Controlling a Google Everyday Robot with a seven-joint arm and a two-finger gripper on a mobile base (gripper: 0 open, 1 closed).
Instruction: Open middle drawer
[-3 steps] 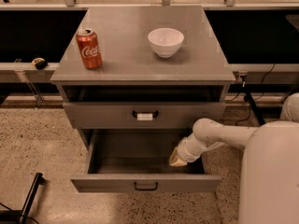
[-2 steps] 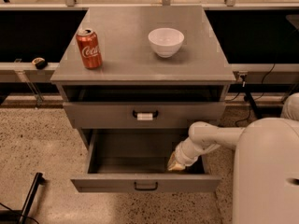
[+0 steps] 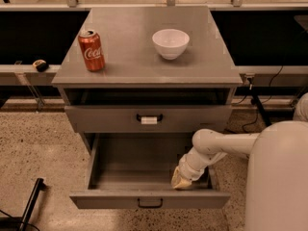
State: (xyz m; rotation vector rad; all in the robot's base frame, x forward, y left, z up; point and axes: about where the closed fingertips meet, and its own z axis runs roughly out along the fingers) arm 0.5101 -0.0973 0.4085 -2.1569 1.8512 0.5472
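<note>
The middle drawer (image 3: 150,199) is a wide grey drawer with a small black loop handle (image 3: 149,203). It stands pulled far out of the cabinet (image 3: 144,73), and its inside looks empty. My gripper (image 3: 182,179) is down inside this drawer at the right, close behind the front panel, with my white arm (image 3: 219,146) reaching in from the right. The top drawer (image 3: 148,118), with a white tag on its handle, sits slightly out above it. The lowest drawer is hidden beneath.
A red Coca-Cola can (image 3: 91,49) and a white bowl (image 3: 170,43) stand on the cabinet top. My white body (image 3: 279,177) fills the lower right. A black bar (image 3: 31,203) lies on the speckled floor at the lower left. Cables hang at the right (image 3: 255,107).
The middle drawer has slid further out toward the camera. My gripper has moved with it, at the same height, still inside the drawer.
</note>
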